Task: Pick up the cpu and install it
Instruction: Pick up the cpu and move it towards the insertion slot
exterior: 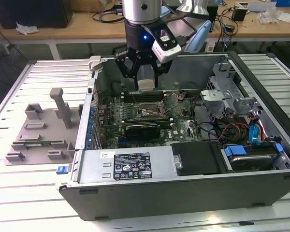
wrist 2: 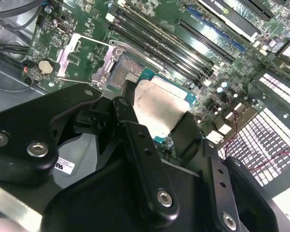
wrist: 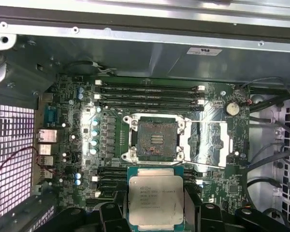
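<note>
The cpu (wrist: 156,200) is pinched by its edges between the fingers (wrist 2: 135,140) of the gripper (exterior: 145,81), held above the green motherboard (wrist: 111,130) near its uncovered socket (wrist: 156,140), inside the open computer case (exterior: 183,193), beside which a grey fixture tray (exterior: 34,137) is laid.

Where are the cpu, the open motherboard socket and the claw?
cpu (wrist: 156,200), first wrist view, centre of its metal top.
motherboard socket (wrist: 157,140), first wrist view, middle of its bare contact field.
claw (exterior: 146,83), exterior view, midway between its fingertips, which grip the cpu.
</note>
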Tool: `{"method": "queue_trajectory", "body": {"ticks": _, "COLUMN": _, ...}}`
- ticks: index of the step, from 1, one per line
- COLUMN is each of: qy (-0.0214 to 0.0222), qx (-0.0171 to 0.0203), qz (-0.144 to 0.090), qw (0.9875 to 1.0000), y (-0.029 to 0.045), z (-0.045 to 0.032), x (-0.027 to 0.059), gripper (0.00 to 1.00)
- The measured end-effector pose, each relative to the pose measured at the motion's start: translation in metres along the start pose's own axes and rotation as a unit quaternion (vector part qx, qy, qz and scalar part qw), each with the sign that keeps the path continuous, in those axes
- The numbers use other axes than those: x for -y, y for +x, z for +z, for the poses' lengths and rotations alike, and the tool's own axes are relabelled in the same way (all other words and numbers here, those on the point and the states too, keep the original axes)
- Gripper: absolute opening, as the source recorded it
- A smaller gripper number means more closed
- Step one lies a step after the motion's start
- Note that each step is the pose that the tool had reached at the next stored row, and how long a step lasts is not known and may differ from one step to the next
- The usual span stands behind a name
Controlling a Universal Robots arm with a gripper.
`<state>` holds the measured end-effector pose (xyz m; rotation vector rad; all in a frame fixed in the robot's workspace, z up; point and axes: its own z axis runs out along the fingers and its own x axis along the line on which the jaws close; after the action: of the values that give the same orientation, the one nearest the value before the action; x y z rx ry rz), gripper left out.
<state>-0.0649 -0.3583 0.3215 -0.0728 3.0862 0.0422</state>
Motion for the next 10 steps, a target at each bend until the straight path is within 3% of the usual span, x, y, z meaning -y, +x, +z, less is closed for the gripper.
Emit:
{"method": "queue_trajectory", "body": {"ticks": 5, "qy": 0.0002, "qx": 0.0007, "qz": -0.001, "qw": 1.0, "y": -0.0002, "z": 0.0096, "x": -0.001, "gripper": 0.55}}
{"method": "queue_trajectory", "body": {"ticks": 10, "qy": 0.0003, "qx": 0.0007, "qz": -0.001, "qw": 1.0, "y": -0.0084, "z": 0.0198, "x": -0.0085, "gripper": 0.55}}
